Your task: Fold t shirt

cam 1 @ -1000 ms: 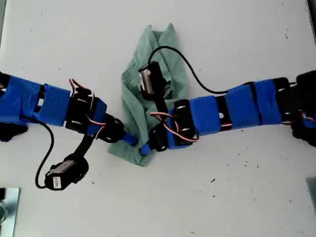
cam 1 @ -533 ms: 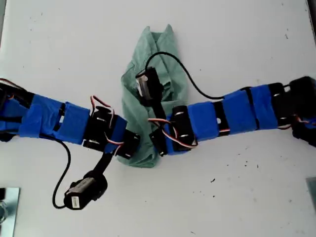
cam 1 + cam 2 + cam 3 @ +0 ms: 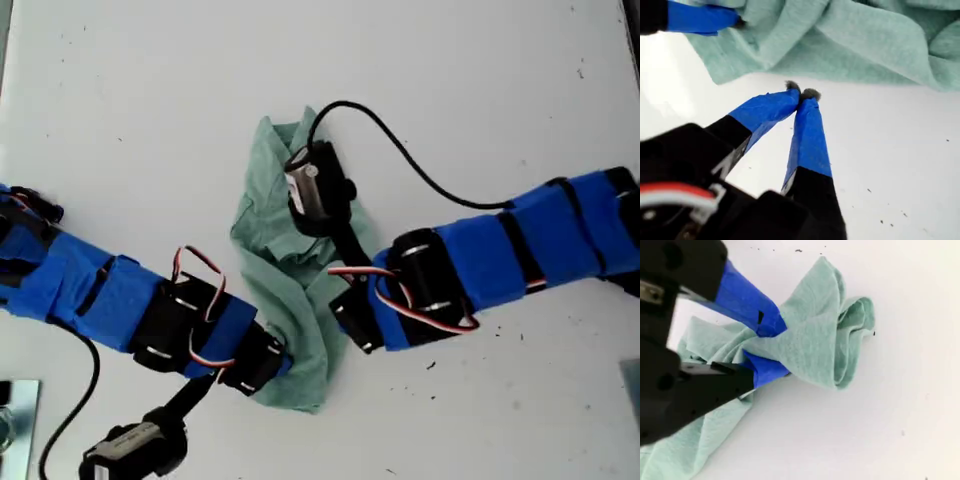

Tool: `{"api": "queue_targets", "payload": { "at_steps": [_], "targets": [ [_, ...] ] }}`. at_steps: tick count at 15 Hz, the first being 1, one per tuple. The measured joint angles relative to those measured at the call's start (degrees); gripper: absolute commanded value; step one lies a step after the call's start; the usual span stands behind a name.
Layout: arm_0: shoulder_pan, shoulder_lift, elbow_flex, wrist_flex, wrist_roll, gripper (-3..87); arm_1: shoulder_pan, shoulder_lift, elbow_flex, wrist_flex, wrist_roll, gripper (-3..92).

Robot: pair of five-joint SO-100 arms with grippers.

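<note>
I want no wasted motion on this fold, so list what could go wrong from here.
1. My first gripper is shut on nothing, just short of the t-shirt edge. Any pull now probably comes from one hold only, dragging the cloth instead of folding it.
2. My second gripper pinches a bunched wad, likely several layers. Lifting it may tighten the crumple rather than spread the shirt.
</note>
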Motion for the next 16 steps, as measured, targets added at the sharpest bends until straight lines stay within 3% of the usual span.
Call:
{"api": "queue_targets", "payload": {
  "at_steps": [4, 5, 6, 11, 16],
  "targets": [
    [0.0, -0.35, 0.0, 0.0, -0.35, -0.1, 0.0, 0.09, 3.43, -0.88, 0.0, 4.6],
    [0.0, -0.62, 0.0, 0.0, -0.62, -0.1, -0.09, 0.09, 3.69, -1.23, 0.79, 20.1],
    [0.0, -0.7, 0.0, 0.0, -0.88, -0.1, -0.53, 0.09, 3.69, -1.58, 2.37, 27.9],
    [-6.86, -7.21, 0.0, -3.69, -1.05, -0.1, -1.32, -0.09, 4.92, -1.67, 8.09, 29.8],
    [-7.21, -9.67, -1.76, -5.62, -1.05, -0.1, -2.11, -10.9, 5.01, -5.98, 10.02, 26.2]
  ]
}}
